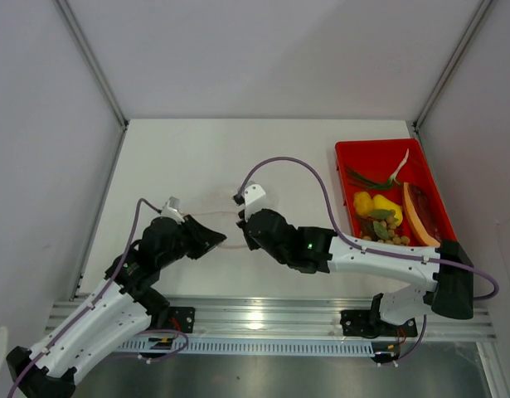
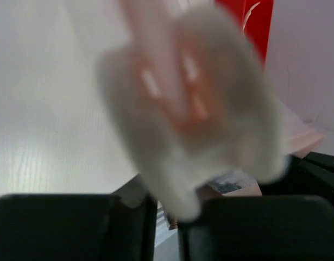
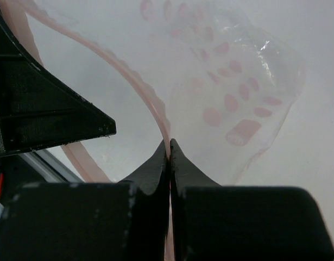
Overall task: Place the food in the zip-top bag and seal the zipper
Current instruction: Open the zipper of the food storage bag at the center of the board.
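So the right gripper (image 3: 169,142) has its jaws pressed tight together on the zipper (image 3: 139,81), pinching that pink-red strip right at the fingertips. The strip curves up and away to the left from there. The zip-top bag (image 3: 232,92) itself billows out just past the fingertips, up and to the right in the right wrist view. It's clear and crinkly with the pinkish dots, and sits low over the white table (image 1: 196,157). The left gripper (image 1: 213,239) faces the right one from the other side of the bag, very close, almost tip to tip in the overhead view. Honestly can't tell if it's clamped on anything: its own camera just shows a big blurry blob of bag plastic right in front of the lens, covering the fingertips. One of its black fingers shows at the left of the right wrist view, with the strip looping around near it. The food (image 1: 383,211) is all in the red tray (image 1: 346,148) off at the right side of the table, well apart from the bag and both grippers: yellow pieces, the green onion (image 1: 371,178) and the melon slice (image 1: 420,214).
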{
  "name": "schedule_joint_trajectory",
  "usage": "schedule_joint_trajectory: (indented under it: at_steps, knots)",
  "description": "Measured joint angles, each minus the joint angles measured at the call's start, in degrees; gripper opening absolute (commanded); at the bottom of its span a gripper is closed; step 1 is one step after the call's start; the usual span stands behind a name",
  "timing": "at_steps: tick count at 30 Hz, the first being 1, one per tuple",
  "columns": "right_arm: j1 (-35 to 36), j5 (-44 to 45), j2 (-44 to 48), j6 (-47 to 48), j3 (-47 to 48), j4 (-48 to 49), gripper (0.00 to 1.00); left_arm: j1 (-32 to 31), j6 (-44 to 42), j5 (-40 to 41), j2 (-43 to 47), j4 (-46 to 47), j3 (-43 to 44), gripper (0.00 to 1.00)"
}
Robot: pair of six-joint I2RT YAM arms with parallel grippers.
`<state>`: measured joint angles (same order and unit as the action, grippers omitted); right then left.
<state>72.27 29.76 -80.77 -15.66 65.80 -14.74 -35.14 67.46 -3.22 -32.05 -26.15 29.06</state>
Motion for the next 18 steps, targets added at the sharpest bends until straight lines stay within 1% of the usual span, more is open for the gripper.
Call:
schedule_joint_trajectory:
  at_steps: [1, 2, 3, 5, 7, 13, 16, 18]
  knots:
    - [-0.1, -0.5, 0.0, -0.5, 0.0, 0.0, 0.00, 0.0, -0.5, 0.1, 0.2, 0.2, 0.1, 0.10]
    - [-0.5, -1.4, 0.0, -1.5, 0.0, 0.1, 0.00, 0.0, -1.2, 0.1, 0.3, -0.2, 0.7, 0.02]
    - [-0.9, -2.3, 0.1, -2.2, 0.0, 0.0, 0.00, 0.0, -2.5, 0.2, 0.3, -0.6, 1.8, 0.01]
    - [-2.3, -4.3, 0.3, -4.3, 0.0, 0.1, 0.00, 0.0, -5.5, 0.6, 0.0, -1.9, 5.0, 0.01]
    - [-4.1, -6.8, 0.7, -6.2, 0.0, 0.2, 0.00, 0.0, -10.3, 1.1, -0.9, -3.8, 10.5, 0.01]
    - [-9.0, -15.9, 3.1, -12.3, -0.1, 3.3, 0.00, 0.0, -24.0, 0.9, -9.0, -11.6, 34.6, 0.05]
    - [-11.4, -20.1, 5.2, -15.5, -1.1, 6.1, 0.00, 0.0, -28.9, -1.5, -13.2, -13.9, 41.0, 0.07]
    - [-12.5, -21.9, 6.8, -17.2, -2.9, 7.2, 0.00, 0.0, -31.0, -4.5, -16.2, -14.9, 41.9, 0.07]
